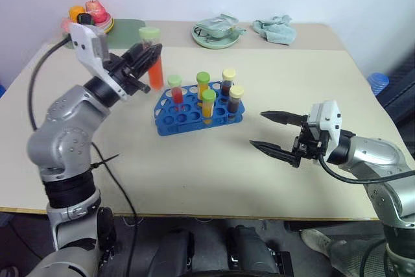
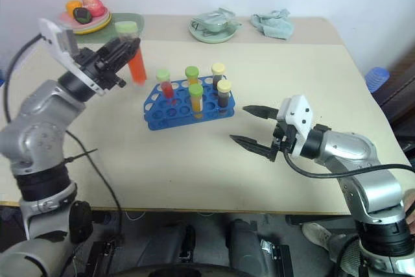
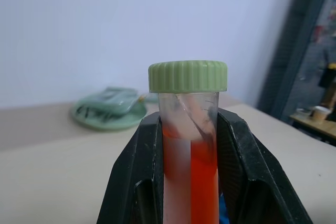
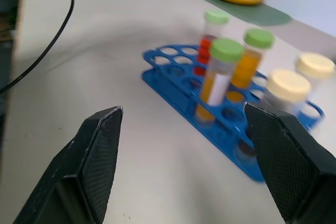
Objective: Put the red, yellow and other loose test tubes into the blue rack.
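Low at right of the head view, the right gripper (image 1: 269, 131) gapes empty. Mid-frame, blue rack (image 1: 194, 116) holds five tubes. Upper left, left gripper (image 1: 148, 56) clamps an orange-red tube (image 1: 154, 63); its wrist view shows the ribbed green cap (image 3: 188, 76).

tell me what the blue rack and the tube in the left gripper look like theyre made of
Blue rack: likely moulded plastic, uniform bright colour, slight sheen. Held test tube: translucent, slightly frosted, probably plastic; the orange-red liquid shows through. Its ribbed green cap: matte plastic.
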